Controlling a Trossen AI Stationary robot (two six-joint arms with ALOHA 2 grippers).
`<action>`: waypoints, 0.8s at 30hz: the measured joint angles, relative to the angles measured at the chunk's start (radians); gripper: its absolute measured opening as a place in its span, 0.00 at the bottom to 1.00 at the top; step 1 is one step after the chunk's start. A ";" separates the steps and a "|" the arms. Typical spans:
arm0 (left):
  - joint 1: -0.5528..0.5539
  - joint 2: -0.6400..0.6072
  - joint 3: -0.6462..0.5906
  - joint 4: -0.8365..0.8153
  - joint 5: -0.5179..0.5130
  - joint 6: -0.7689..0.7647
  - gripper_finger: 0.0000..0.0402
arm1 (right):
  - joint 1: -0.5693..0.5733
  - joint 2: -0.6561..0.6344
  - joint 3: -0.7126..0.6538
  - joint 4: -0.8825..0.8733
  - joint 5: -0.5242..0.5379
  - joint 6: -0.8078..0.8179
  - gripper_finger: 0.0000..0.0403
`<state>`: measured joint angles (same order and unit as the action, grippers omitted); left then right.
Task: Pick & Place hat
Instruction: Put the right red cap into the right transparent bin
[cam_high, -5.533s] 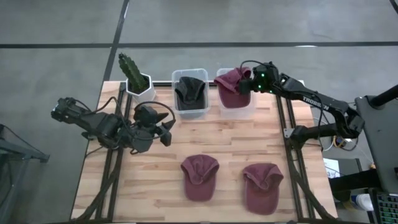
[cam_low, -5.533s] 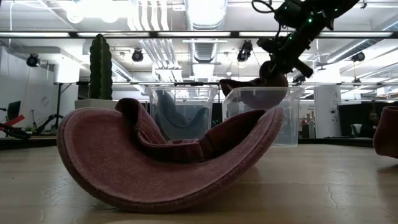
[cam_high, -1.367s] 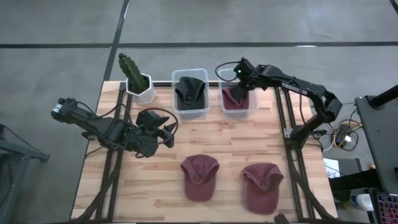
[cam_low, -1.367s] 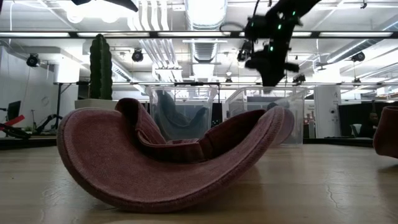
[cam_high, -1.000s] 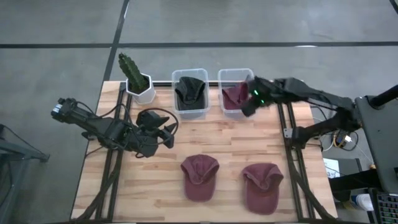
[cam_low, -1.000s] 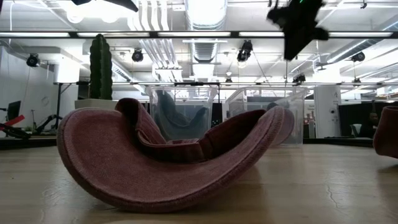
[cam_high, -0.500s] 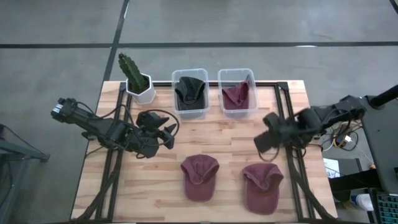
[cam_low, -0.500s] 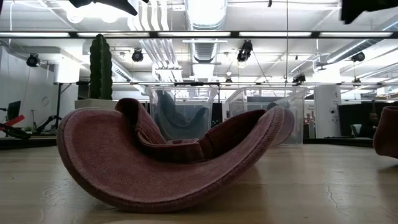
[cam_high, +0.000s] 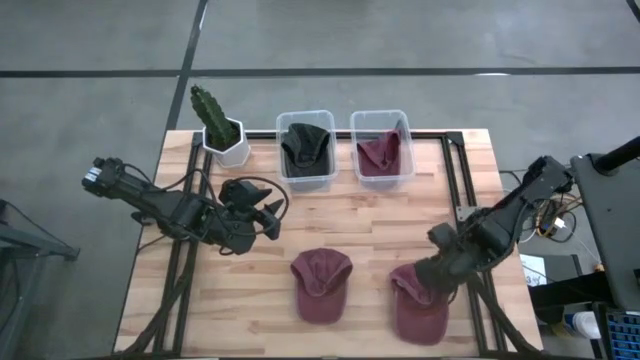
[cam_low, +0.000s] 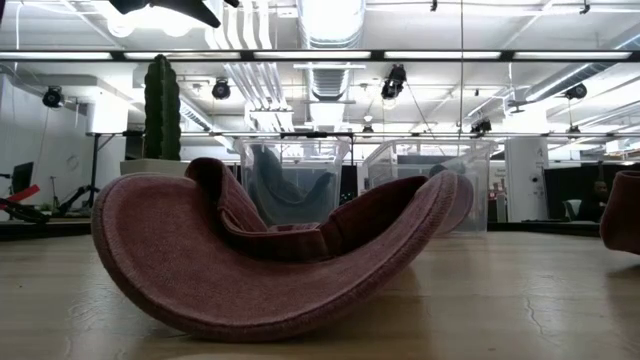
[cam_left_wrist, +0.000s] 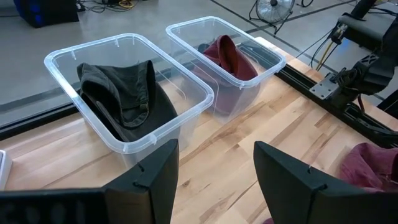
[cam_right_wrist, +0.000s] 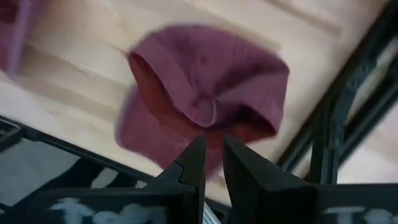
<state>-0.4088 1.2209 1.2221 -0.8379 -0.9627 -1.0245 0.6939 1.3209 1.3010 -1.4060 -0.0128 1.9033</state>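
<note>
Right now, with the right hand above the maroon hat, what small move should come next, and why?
Probably open the right hand and lower it onto the maroon hat: its fingers are nearly shut, empty, just above the hat's crown.

Matt plank-wood table (cam_high: 370, 215); clear glossy plastic bins (cam_left_wrist: 134, 93); soft, matt cloth caps (cam_high: 321, 285); the pot (cam_high: 226, 143) at upper left looks like glazed ceramic.

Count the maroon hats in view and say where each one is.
3. One maroon hat lies in the right bin; one lies on the table's front middle; one lies front right, under the right gripper. More could be hidden in the bin.
</note>
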 joint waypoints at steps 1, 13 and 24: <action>0.000 0.000 0.000 0.000 0.000 0.000 0.50 | 0.010 0.010 0.000 0.002 -0.013 0.016 0.12; 0.000 0.000 0.000 0.000 0.000 0.006 0.50 | 0.113 0.125 0.000 0.042 -0.123 0.172 0.25; 0.000 0.000 0.000 -0.001 0.000 0.047 0.50 | 0.202 0.211 -0.003 0.078 -0.187 0.407 0.47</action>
<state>-0.4084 1.2209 1.2221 -0.8386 -0.9630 -0.9779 0.8956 1.5316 1.2976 -1.3278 -0.2000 2.3105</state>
